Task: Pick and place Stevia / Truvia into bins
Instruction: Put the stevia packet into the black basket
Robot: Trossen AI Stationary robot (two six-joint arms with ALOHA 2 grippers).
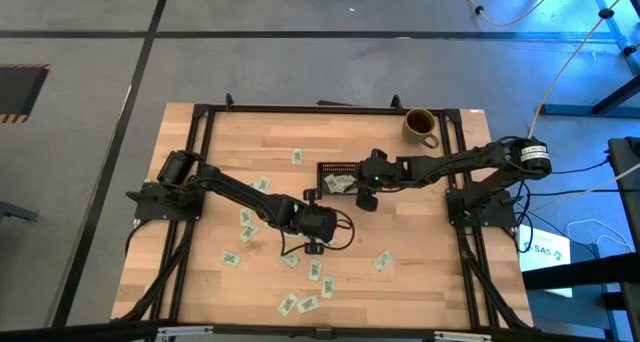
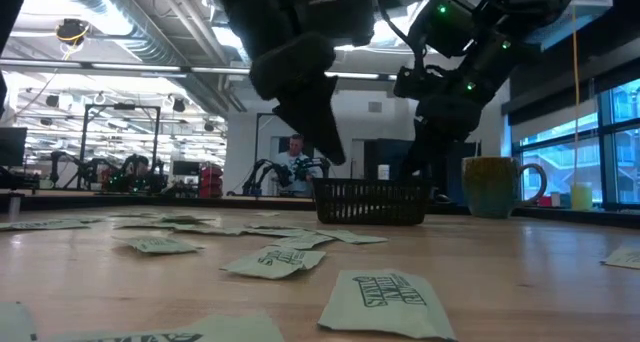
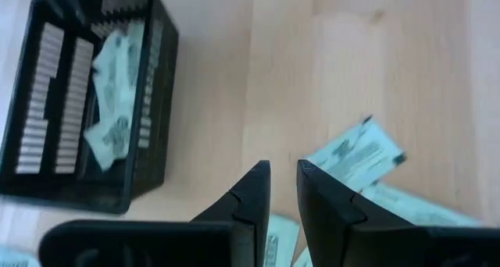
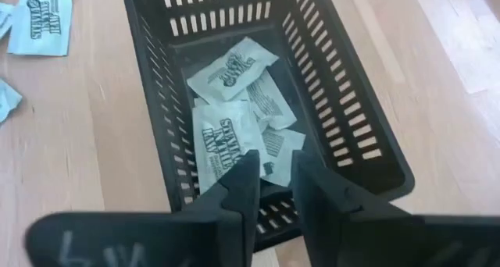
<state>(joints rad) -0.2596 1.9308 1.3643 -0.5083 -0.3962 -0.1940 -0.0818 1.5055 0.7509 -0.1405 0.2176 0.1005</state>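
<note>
Pale green packets lie scattered across the butcher-block table, and on the left side we have the left gripper hanging low over the middle of the board, in front of the black slotted bin. From its own wrist camera we see its two dark fingers standing a narrow gap apart with nothing between them, and one Stevia packet lying flat on the wood just beyond the tips, more packets crowding in beside it. We judge that arm is lining up for its next pick: it needs to come down square over that packet, set one finger either side of an edge and pinch a very thin, flat piece of paper off bare wood, which could easily slide away. Moving to the right, the right gripper is poised at the bin's right end. Its fingers are parted and empty, and right beneath them several packets in the bin lie overlapped on the floor of the basket. So we read this as a drop just completed on the right, with a retreat towards a loose packet due next. Farthest right, the olive mug stands clear of the work.
</note>
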